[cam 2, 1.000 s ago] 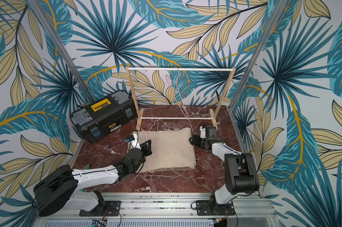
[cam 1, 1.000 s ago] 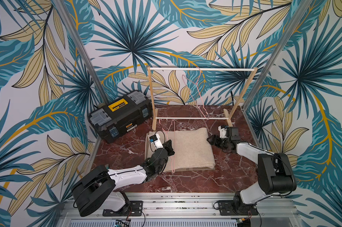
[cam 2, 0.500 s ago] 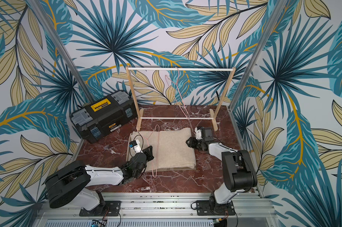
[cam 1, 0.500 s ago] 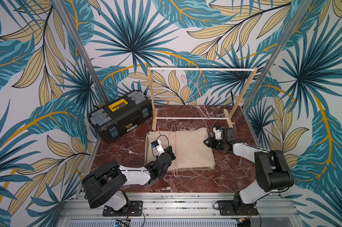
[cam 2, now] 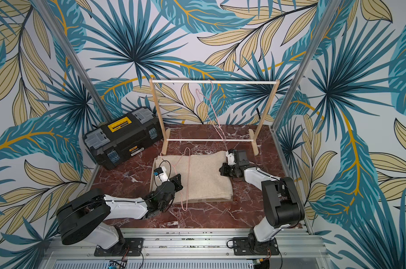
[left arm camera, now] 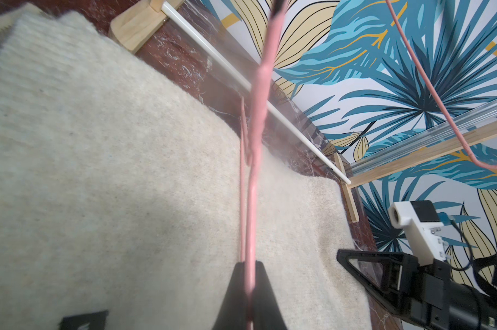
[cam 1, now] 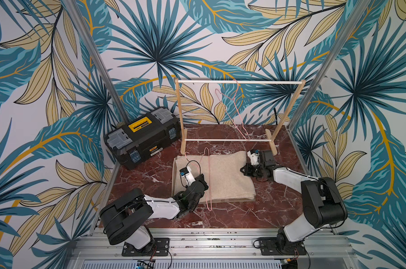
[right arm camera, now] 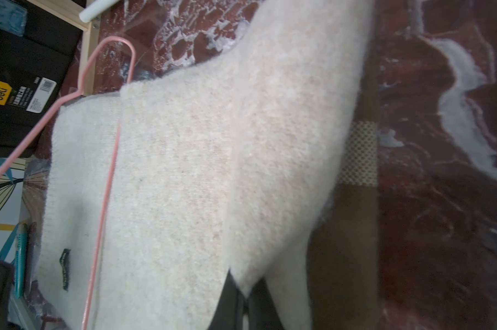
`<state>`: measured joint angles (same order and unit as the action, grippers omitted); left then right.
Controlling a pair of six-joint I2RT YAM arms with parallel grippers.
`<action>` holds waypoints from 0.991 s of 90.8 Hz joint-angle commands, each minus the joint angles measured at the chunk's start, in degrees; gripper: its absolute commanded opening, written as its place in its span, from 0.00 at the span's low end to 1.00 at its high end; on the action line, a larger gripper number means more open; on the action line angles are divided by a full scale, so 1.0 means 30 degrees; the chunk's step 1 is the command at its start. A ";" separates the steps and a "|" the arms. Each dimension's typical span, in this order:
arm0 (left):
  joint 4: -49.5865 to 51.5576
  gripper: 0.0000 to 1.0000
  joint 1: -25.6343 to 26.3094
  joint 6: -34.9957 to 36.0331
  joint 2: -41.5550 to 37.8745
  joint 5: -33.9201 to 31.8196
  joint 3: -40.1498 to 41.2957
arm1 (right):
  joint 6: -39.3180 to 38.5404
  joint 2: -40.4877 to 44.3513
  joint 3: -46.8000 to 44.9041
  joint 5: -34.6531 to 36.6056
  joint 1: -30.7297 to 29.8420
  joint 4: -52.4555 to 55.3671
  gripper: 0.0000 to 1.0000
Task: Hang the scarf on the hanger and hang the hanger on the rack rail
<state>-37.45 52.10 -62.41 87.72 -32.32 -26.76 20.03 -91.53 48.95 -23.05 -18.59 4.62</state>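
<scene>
Where the scarf (cam 1: 225,177) ends, rack (cam 1: 227,140) and toolbox (cam 1: 141,137) perhaps touch.

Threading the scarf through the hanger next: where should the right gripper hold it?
The right edge of the scarf, coming in low from the right. It lies flat and folded, and the hanger crosses its left part, so that edge is clear. The right gripper is shut on it there.

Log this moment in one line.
left gripper: shut on hanger | right gripper: shut on scarf edge | scarf: on table, under hanger | task: scarf not yet hung
</scene>
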 commanded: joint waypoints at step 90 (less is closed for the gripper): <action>0.0908 0.00 0.0474 0.0875 0.1006 0.0497 -0.1777 | 0.7686 -0.7116 0.5531 -0.7661 -0.6767 -0.8154 0.00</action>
<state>-34.96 52.97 -60.88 89.43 -32.21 -30.44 38.94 -108.38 63.46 -41.78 -38.41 -15.49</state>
